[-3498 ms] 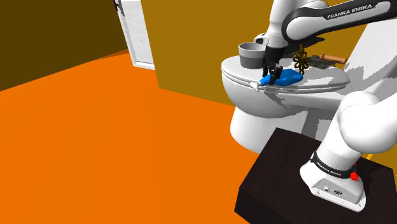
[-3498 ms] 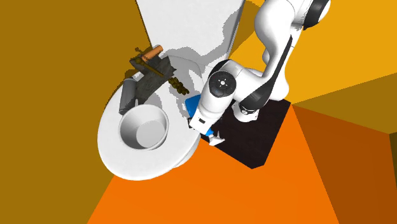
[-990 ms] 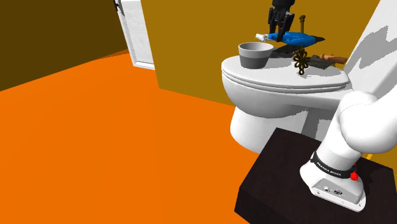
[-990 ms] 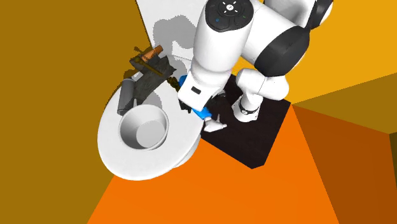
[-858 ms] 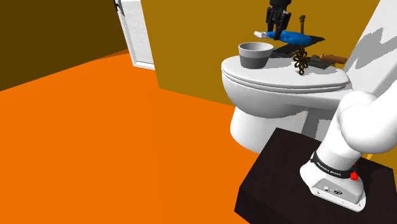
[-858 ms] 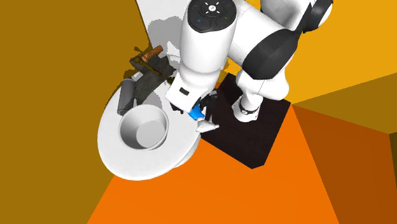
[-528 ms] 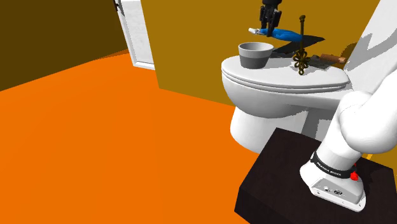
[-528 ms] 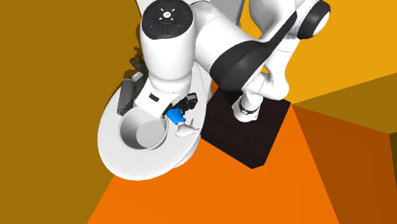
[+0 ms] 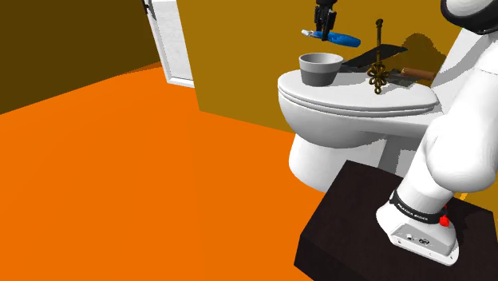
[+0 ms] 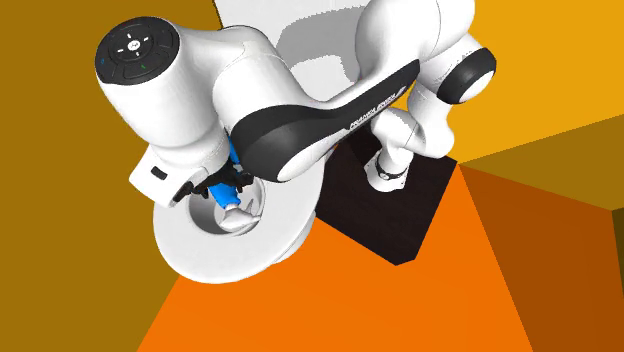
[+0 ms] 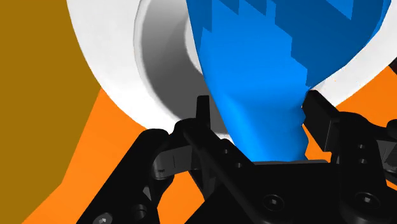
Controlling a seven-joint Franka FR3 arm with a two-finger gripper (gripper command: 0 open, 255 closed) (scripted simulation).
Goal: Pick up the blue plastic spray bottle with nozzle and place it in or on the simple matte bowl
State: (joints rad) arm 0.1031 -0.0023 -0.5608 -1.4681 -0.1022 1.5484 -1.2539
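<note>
Claw is clamping bottle sideways, bowl sitting below it. Releasing off-centre is risking bottle tipping out, b/c it's long.

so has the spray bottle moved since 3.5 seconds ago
Yes. In the shoulder view the spray bottle has risen off the toilet lid and shifted to that view's left, now above the grey bowl.

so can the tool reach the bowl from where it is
Probably yes: the tool, shut on the blue spray bottle, hangs above the grey bowl with open air between them.
</note>
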